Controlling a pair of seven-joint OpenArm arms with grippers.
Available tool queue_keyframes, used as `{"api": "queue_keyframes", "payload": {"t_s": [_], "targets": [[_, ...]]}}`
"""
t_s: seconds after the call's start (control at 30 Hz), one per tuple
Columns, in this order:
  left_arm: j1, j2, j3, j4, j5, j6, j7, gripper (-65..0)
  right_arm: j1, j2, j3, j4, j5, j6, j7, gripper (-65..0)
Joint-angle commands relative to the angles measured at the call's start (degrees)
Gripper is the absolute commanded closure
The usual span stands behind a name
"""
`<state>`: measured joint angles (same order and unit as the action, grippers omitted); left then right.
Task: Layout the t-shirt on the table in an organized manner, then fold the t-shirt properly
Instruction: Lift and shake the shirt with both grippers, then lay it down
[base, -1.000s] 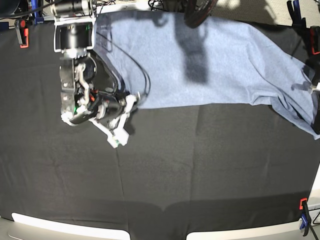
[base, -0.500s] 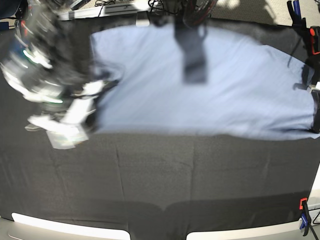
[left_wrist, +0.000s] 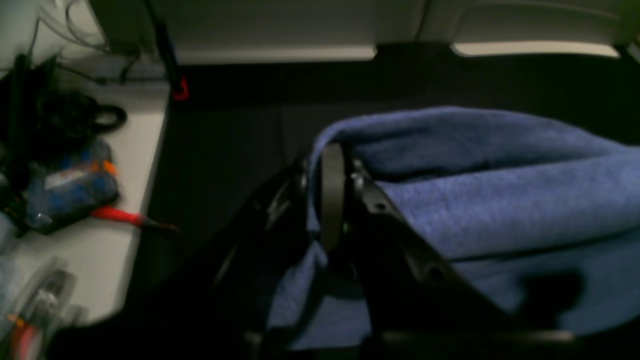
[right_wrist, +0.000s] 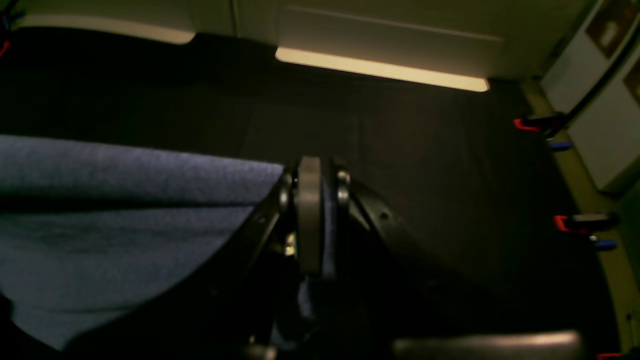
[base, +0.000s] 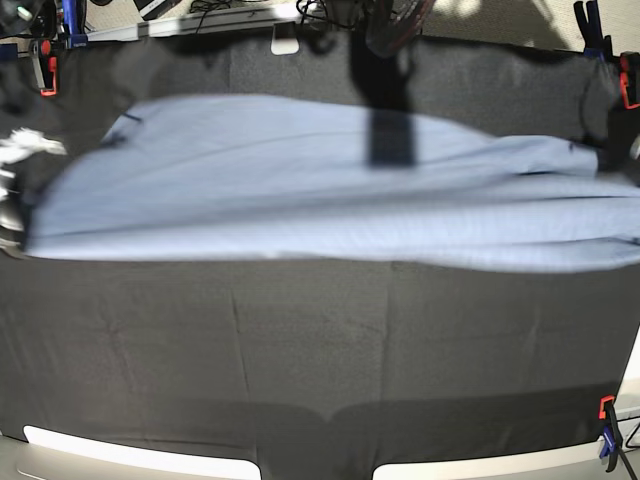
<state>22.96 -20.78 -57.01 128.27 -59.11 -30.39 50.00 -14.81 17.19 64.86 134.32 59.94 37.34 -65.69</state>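
Cloth first: bare black table (base: 320, 370) fills the whole near half in the base view, nothing on it but faint creases, so there's plenty of open room on the near side of the t-shirt. Beyond that comes the t-shirt (base: 300, 200) itself, motion-blurred, stretched into one long band across the table, its long axis running side to side, its near edge almost straight.

Both ends are held. In the left wrist view the left claw (left_wrist: 332, 195) is clenched on a doubled fold of blue fabric, the rest of the cloth trailing off to one side of it. In the right wrist view the right claw (right_wrist: 310, 220) is pinched tight on the opposite end, the shirt running off the other way. So the shirt lies between the two claws, each arm at its own end, neither nearer than the other. In the base view the arms themselves sit at the picture's side edges and barely show.

Whether the cloth is lifted clear or dragging on the table, I can't tell through the blur. Farther still, a strip of black table shows behind the shirt, with orange clamps (base: 45, 65) at the far corners, close to the shirt's ends. My read: lay it down toward the near side, where the room is, keeping it taut and away from those clamps.
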Motion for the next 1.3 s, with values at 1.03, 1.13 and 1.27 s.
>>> {"api": "queue_keyframes", "payload": {"t_s": [1.03,1.13,1.27], "targets": [[-0.46,-1.95,2.12,0.37,5.84,4.76,-11.74,0.0,-1.2,3.28,-11.91,0.31,-13.03,0.35,4.81,0.0],[-2.64,-1.95,7.74,-5.46,7.76,4.72,-13.49,0.0,-0.39,3.26,-17.11,-2.58,-15.45,0.31,5.64,0.0],[-8.41,-1.97,13.86,-13.86,10.51,4.68,-14.27,0.0,2.21,3.08,-22.99,-8.46,-16.7,0.31,6.01,0.0]]}}
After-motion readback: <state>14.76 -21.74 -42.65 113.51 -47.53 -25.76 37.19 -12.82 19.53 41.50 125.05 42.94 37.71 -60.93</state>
